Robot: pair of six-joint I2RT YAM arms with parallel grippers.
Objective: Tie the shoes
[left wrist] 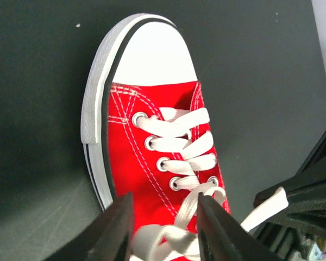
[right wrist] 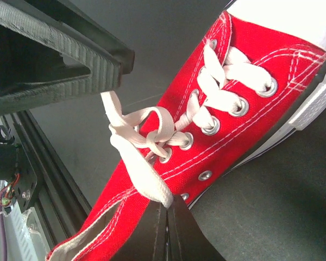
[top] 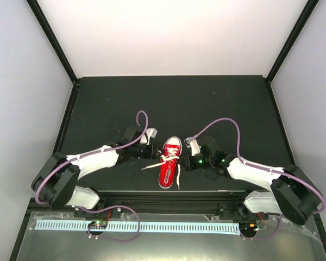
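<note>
The red sneaker (top: 169, 163) lies on the black table with its white toe cap pointing away from the arms. Its white laces (right wrist: 152, 141) are crossed in a loose knot over the upper eyelets. My left gripper (left wrist: 165, 231) is open at the shoe's left side, and its two fingers stand either side of the knotted lace (left wrist: 187, 209). My right gripper (right wrist: 167, 220) is at the shoe's right side, shut on one lace strand (right wrist: 146, 179) that runs from the knot down into the closed fingertips. One free lace end (top: 146, 167) trails left, and another (top: 177, 184) trails toward the heel.
A black rail (top: 168, 196) runs along the table's near edge just behind the heel. The black mat (top: 168, 103) stretches beyond the toe to the white back wall. The left gripper's ribbed finger (right wrist: 70, 54) fills the upper left of the right wrist view.
</note>
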